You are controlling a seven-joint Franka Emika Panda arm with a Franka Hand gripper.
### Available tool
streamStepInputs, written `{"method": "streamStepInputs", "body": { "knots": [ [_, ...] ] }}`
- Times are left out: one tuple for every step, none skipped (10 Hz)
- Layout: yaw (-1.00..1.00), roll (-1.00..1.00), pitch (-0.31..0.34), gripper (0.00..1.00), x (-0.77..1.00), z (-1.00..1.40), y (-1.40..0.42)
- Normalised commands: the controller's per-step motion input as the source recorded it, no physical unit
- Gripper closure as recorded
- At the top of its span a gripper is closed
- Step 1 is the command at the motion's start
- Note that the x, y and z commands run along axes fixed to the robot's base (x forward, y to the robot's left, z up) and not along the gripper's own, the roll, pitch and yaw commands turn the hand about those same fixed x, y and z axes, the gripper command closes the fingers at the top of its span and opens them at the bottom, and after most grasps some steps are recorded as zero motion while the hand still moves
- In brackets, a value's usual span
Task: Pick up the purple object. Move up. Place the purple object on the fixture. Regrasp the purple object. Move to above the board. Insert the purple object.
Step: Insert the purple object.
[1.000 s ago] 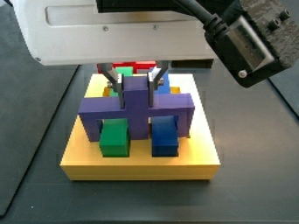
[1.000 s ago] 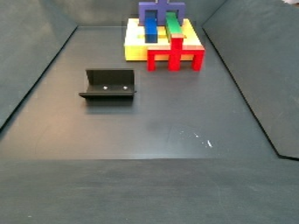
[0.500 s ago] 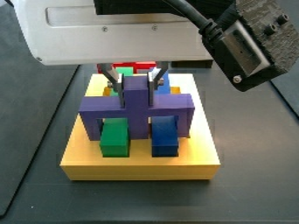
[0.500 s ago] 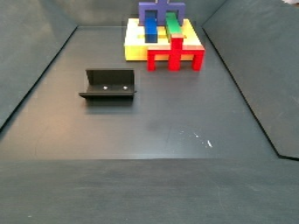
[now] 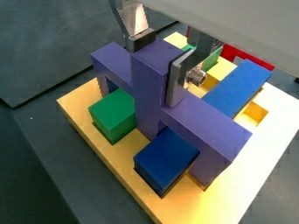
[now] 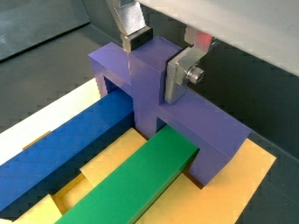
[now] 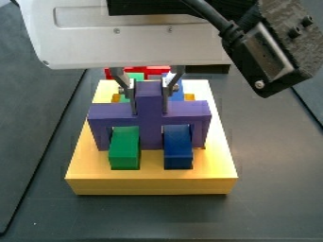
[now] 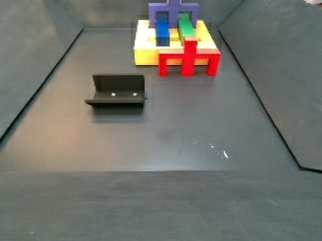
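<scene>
The purple object (image 7: 147,115) stands across the yellow board (image 7: 151,180), bridging the green bar (image 7: 123,149) and the blue bar (image 7: 178,149). My gripper (image 7: 149,88) is shut on its raised centre post, one silver finger on each side. Both wrist views show this closely: the gripper (image 5: 158,59) (image 6: 156,57) clamps the post of the purple object (image 5: 146,96) (image 6: 146,87). The black fixture (image 8: 117,91) sits alone on the dark floor, well away from the board (image 8: 149,55). In that side view the purple object (image 8: 172,14) shows at the top edge and the gripper is out of frame.
A red cross-shaped block (image 8: 189,58) stands on the floor just in front of the board's edge facing the fixture. The green bar (image 6: 140,175) and blue bar (image 6: 65,149) lie side by side under the purple bridge. A white housing (image 7: 113,33) and a black camera (image 7: 271,43) hang above the board.
The purple object has stayed at the same height on the board with the gripper still on its post. The fixture and the red block have not moved.
</scene>
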Motion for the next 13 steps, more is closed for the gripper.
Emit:
{"method": "streamStepInputs", "body": {
  "knots": [
    [-0.04, 0.18, 0.127, 1.00, 0.22, 0.00, -0.02],
    [0.00, 0.10, 0.019, 1.00, 0.04, -0.12, -0.01],
    [0.00, 0.01, 0.000, 1.00, 0.03, -0.25, -0.03],
    [0.00, 0.00, -0.031, 1.00, 0.02, -0.39, -0.03],
    [0.00, -0.05, -0.070, 1.00, 0.00, -0.41, -0.03],
    [0.00, -0.09, -0.054, 1.00, -0.10, -0.20, -0.03],
    [0.00, -0.03, -0.016, 1.00, -0.16, -0.01, -0.10],
    [0.00, -0.03, -0.011, 1.00, -0.11, 0.00, -0.15],
    [0.00, -0.06, -0.044, 1.00, -0.13, 0.00, -0.12],
    [0.00, -0.07, -0.060, 1.00, -0.04, -0.07, -0.09],
    [0.00, -0.01, -0.041, 1.00, 0.06, -0.29, 0.00],
    [0.00, -0.03, -0.079, 1.00, 0.10, -0.52, 0.00],
    [0.07, -0.17, -0.090, 1.00, 0.23, -0.71, 0.14]
  ]
}}
